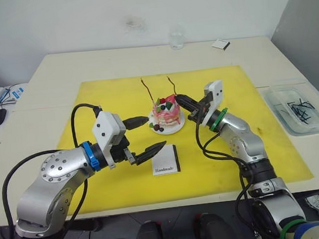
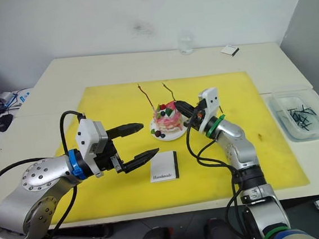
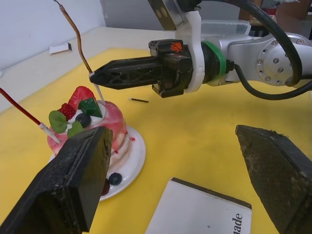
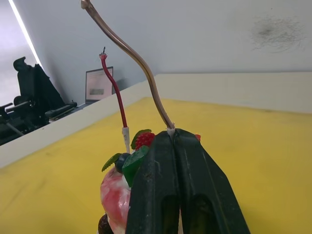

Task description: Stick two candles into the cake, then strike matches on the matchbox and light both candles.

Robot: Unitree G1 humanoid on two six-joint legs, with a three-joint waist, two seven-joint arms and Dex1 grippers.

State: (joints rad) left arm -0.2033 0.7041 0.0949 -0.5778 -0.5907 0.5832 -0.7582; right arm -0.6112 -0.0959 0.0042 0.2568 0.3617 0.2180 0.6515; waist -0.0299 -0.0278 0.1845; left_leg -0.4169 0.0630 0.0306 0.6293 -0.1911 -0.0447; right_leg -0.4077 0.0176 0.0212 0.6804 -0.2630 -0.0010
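Pink cake (image 1: 167,114) sits mid yellow mat (image 1: 120,182) with both candles (image 1: 146,89) in, right gripper (image 1: 187,104) pinched on the second candle's (image 4: 141,66) stem, probably seating it, while left gripper (image 1: 144,137) hangs wide apart beside the matchbox (image 1: 165,160).

- The left arm (image 1: 57,177), the one nearer the black mouse on the side desk, has rounded silver-grey metal housings dotted with small dark screws.
- A bright blue ring (image 1: 88,155) circles its wrist, ahead of a boxy white wrist block (image 1: 108,130).
- Black cables (image 1: 80,113) loop over that arm.
- The left gripper (image 1: 145,135) has two long, black, tapered fingers with a rough, scuffed surface.
- The right arm (image 1: 246,142) has the same silver shells and screws, with a green wrist ring (image 1: 218,119) and black cables hanging beneath.
- The right gripper (image 3: 97,77) is ribbed black plastic; its black mount bears a small orange marking (image 3: 175,47).
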